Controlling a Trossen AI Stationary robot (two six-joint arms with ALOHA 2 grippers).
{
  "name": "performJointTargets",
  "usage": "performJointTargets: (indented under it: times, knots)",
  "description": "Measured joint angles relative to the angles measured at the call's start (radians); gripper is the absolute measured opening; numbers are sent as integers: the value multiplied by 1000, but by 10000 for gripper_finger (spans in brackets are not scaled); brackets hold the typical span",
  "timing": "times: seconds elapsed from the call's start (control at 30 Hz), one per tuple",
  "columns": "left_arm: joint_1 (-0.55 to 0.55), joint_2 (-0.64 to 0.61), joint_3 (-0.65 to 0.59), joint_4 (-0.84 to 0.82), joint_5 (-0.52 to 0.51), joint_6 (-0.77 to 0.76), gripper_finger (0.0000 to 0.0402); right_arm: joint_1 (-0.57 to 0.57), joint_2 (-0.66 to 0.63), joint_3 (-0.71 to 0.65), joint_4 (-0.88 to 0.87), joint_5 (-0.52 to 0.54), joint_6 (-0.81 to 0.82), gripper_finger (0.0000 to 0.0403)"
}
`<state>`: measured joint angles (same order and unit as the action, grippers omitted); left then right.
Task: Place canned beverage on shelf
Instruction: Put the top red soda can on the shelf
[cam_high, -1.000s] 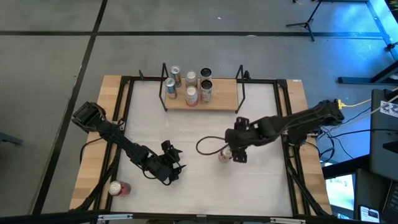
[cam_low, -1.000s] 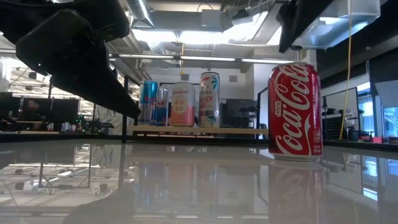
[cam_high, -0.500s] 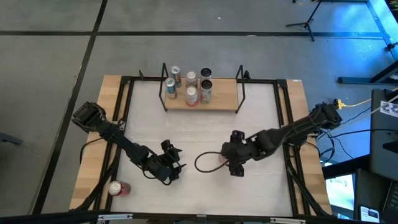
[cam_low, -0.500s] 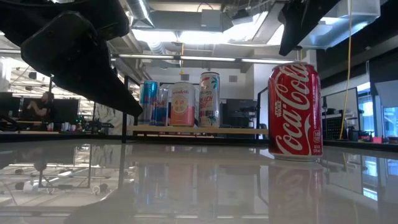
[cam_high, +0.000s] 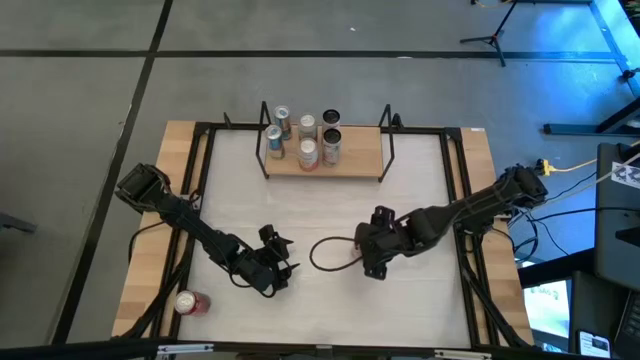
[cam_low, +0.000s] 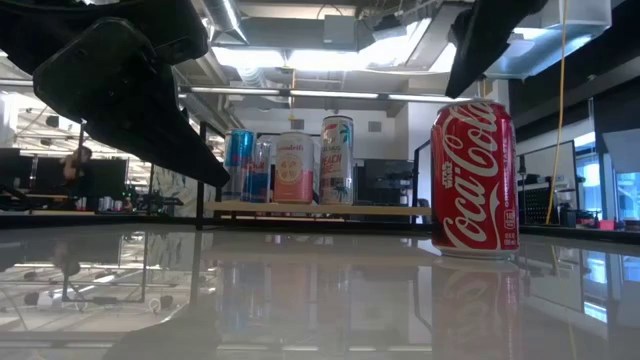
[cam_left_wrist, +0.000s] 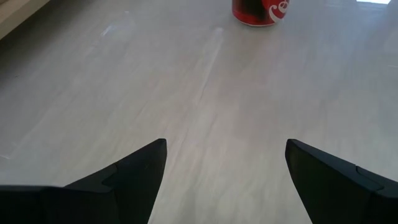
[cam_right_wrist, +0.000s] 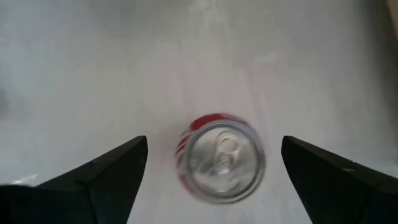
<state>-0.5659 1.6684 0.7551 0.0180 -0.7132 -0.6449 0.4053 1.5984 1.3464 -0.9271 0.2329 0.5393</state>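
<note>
Red can (cam_right_wrist: 222, 160) seen from above, upright on the pale tabletop (cam_right_wrist: 124, 68), silver lid and pull tab shown, framed between the right gripper's (cam_right_wrist: 214, 171) two dark fingers (cam_right_wrist: 102, 177), spread wide, untouched.

The shelf (cam_high: 355, 158) stood at the table's (cam_high: 420, 310) far edge, six cans (cam_high: 305, 138) grouped on its left half. An upright can (cam_low: 474, 178) stood right of centre under the right gripper (cam_right_wrist: 208, 180). Another can (cam_high: 189, 303) stood at the near left corner, the left gripper (cam_high: 280, 262) to its right.
</note>
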Motion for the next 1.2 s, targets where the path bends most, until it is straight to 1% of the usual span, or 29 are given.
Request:
performJointTargets:
  times: [0.07, 0.33, 0.67, 0.77, 0.9, 1.07, 1.2]
  knots:
    - [0, 0, 0, 0, 0, 0, 318, 0, 4, 0, -2, 26, 4, 365]
    - [0, 0, 0, -1, 5, 0, 318, 0, 57, 0, -19, 30, 7, 365]
    - [0, 0, 0, 0, 1, 0, 318, -16, 147, 0, -27, -14, -9, 363]
    - [0, 0, 0, 0, 1, 0, 318, -16, 150, 0, -27, -20, -20, 344]
    - [0, 0, 0, 0, 1, 0, 318, -16, 149, 4, -29, -26, -25, 289]
    - [0, 0, 0, 0, 1, 1, 318, -15, 152, 48, -85, -43, -63, 288]
    - [0, 0, 0, 0, -1, 9, 318, -15, 150, 140, -200, 14, -82, 288]
